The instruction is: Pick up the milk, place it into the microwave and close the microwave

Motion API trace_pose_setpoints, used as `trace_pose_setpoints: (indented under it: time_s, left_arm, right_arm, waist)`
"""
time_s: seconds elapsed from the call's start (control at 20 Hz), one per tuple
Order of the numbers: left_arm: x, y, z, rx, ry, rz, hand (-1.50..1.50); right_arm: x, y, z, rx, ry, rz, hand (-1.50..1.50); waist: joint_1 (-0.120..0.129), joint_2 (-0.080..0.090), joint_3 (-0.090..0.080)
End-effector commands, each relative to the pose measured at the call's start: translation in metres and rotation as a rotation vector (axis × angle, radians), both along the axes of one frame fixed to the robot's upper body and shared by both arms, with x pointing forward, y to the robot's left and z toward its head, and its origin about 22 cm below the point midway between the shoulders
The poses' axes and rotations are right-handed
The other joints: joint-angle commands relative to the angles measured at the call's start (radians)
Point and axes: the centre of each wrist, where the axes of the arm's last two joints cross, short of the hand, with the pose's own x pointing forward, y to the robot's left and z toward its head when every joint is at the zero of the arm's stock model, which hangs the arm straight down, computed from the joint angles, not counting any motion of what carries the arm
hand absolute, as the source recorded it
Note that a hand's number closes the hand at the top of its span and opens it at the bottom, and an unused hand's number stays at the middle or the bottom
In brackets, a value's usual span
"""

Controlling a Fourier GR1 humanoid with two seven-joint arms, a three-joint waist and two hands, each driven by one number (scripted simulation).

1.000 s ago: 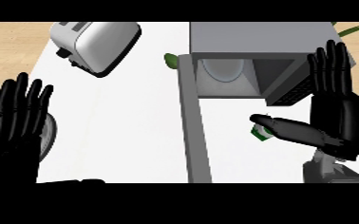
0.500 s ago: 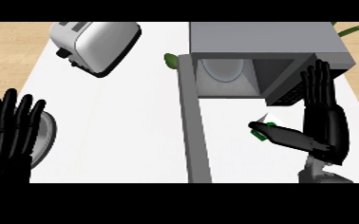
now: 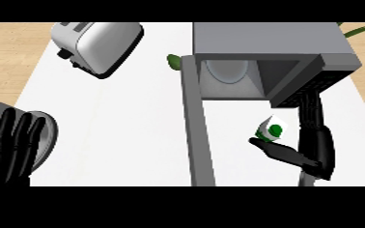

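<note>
here the milk carton point(image 3: 272, 128), white with green marks, stands on the white counter point(image 3: 128, 125) in front of the open microwave point(image 3: 271, 53), just right of its swung-out door point(image 3: 198, 125). the right hand point(image 3: 314, 145) is beside it with straight fingers and the thumb point(image 3: 274, 149) under the carton, not closed around it. the left hand point(image 3: 20, 145) rests open at the lower left edge, and a toaster point(image 3: 96, 41) lies at the upper left.

**Way into the oven cavity**

The grey box-shaped microwave point(image 3: 271, 38) stands open, its long grey door point(image 3: 198, 125) swung out toward the robot, walling off the left. A small white-and-green milk carton point(image 3: 272, 128) sits just before the opening. White countertop point(image 3: 128, 125) lies bare left of the door.
</note>
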Motion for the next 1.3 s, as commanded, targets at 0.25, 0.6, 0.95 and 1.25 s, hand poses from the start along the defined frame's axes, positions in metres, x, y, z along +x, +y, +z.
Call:
trace_pose_setpoints:
  time_s: [0.25,0.6,0.95,1.25]
  left_arm:
    - [-0.002,0.000,-0.010,-0.006,0.015,-0.013,-1.50]
    - [-0.010,0.001,0.010,0.005,-0.012,0.016,-1.50]
    - [-0.021,-0.015,0.000,0.013,0.010,0.010,-1.50]
    - [-0.017,-0.006,0.001,-0.007,-0.004,-0.010,-1.50]
  right_arm:
    - [-0.017,-0.034,-0.067,0.024,0.036,-0.065,-1.50]
    - [-0.004,-0.043,-0.094,0.035,0.026,-0.049,-1.50]
    - [-0.005,-0.049,-0.121,0.081,0.029,-0.054,-1.50]
    - [-0.007,-0.053,-0.155,0.063,0.050,-0.040,-1.50]
  waist:
    - [0.000,0.001,0.000]
    - [0.001,0.001,0.000]
    - [0.002,0.000,0.000]
    - [0.013,0.005,0.002]
